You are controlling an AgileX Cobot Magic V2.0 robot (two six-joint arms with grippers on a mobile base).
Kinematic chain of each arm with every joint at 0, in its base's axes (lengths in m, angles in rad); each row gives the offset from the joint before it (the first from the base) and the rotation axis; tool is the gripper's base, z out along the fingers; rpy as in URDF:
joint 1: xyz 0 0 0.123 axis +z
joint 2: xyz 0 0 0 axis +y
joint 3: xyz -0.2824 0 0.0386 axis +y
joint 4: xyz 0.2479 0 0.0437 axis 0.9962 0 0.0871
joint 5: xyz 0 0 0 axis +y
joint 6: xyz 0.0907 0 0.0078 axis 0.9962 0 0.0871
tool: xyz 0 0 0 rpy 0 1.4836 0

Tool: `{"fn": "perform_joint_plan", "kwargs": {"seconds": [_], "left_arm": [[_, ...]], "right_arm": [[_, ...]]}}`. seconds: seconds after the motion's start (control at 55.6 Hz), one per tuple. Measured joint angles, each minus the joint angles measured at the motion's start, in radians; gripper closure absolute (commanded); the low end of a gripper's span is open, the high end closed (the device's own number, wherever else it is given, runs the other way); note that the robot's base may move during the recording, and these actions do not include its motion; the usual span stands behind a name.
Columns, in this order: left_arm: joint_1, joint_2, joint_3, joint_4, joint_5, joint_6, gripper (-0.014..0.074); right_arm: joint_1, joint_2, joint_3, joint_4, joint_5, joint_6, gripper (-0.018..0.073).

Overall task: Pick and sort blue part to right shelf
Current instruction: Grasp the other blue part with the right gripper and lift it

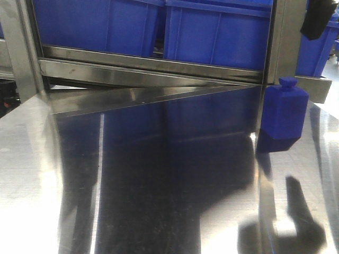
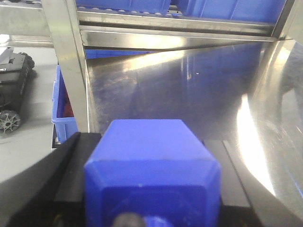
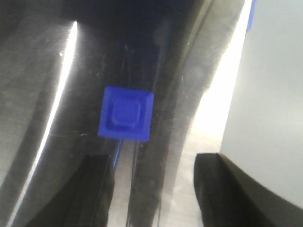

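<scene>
The blue part (image 1: 284,114) stands upright on the steel table (image 1: 159,174) at the right of the frame, below the right shelf (image 1: 148,66). The right gripper (image 3: 154,189) is spread wide above it and touches nothing. The left gripper (image 2: 151,146) pinches a faceted blue block (image 2: 151,175).

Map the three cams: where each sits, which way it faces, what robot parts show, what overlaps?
Front: low over the steel table, looking forward to the right shelf; no gripper clearly visible.
Left wrist: behind the left gripper, facing the shelf; its black fingers clamp the blue part.
Right wrist: above the table, looking down; the open right gripper frames a faceted blue block.
Shared: front and left wrist both show the shelf and its blue bins.
</scene>
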Motion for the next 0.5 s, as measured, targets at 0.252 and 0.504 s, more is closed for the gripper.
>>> {"fn": "perform_joint_plan", "kwargs": {"seconds": [0.252, 0.504], "left_arm": [[0.0, 0.0, 0.0, -0.002, 0.001, 0.0, 0.0352], [0.0, 0.0, 0.0, -0.002, 0.001, 0.0, 0.0353]], "right_arm": [[-0.014, 0.161, -0.075, 0.116, 0.001, -0.095, 0.0071], [-0.015, 0.3, -0.08, 0.125, -0.015, -0.118, 0.0]]}}
